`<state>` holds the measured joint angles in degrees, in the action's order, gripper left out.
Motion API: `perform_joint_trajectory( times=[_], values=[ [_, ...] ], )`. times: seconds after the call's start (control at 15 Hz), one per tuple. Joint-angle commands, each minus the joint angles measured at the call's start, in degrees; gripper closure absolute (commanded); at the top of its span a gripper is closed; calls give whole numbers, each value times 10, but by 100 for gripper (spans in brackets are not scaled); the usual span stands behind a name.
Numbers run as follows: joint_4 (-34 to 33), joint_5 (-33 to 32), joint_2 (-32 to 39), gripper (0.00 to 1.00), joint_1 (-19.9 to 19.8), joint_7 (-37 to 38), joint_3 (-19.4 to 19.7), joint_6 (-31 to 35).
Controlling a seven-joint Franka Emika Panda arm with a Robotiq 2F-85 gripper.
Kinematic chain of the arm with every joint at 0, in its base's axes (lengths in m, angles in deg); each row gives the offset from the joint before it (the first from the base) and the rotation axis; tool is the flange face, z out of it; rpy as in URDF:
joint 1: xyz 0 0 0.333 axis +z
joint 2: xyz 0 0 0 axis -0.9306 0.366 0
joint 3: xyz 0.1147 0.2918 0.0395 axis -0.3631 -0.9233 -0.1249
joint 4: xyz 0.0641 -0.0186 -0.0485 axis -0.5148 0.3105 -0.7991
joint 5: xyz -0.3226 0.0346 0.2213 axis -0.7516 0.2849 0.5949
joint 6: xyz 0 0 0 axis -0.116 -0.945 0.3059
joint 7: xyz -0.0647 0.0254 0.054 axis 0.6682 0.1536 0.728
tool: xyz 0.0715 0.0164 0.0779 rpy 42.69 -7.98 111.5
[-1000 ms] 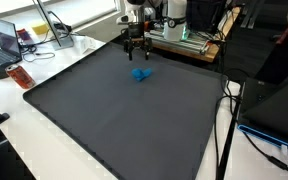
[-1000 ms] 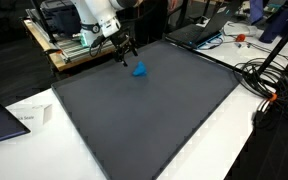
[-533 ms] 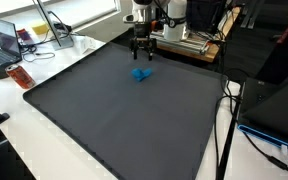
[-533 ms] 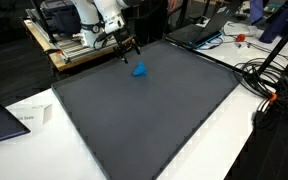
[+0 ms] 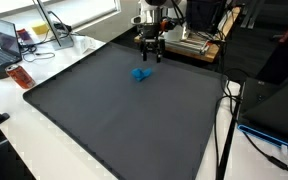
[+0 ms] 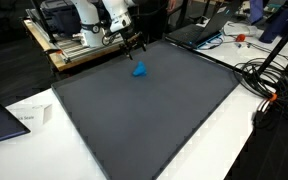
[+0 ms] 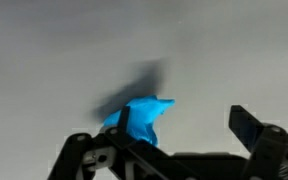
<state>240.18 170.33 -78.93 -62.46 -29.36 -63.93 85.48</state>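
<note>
The gripper (image 5: 151,57) is opened wide and nothing is held. A little blue thing (image 5: 141,74) is seen just below it on the dark mat (image 5: 124,120).

My claw (image 5: 150,58) looks like matt black plastic. The mat (image 5: 124,120) is smooth, matt dark grey; the blue lump (image 7: 144,112) on the mat looks like soft crumpled cloth.

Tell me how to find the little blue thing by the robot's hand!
Look at the big dark grey mat on the white table. Near its far edge, close to the open gripper, lies a small bright blue object. It is the only thing lying on the mat, and its colour stands out.
</note>
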Motion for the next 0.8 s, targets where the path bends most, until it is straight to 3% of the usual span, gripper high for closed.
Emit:
perform_joint_trajectory(
  times=[0.0, 0.47, 0.73],
  values=[
    [6, 0, -6, 0, 11, 98, -19, 21],
    [-1, -28, 16, 0, 17, 284, -55, 82],
    [2, -83, 49, 0, 9, 403, -76, 87]
  ],
)
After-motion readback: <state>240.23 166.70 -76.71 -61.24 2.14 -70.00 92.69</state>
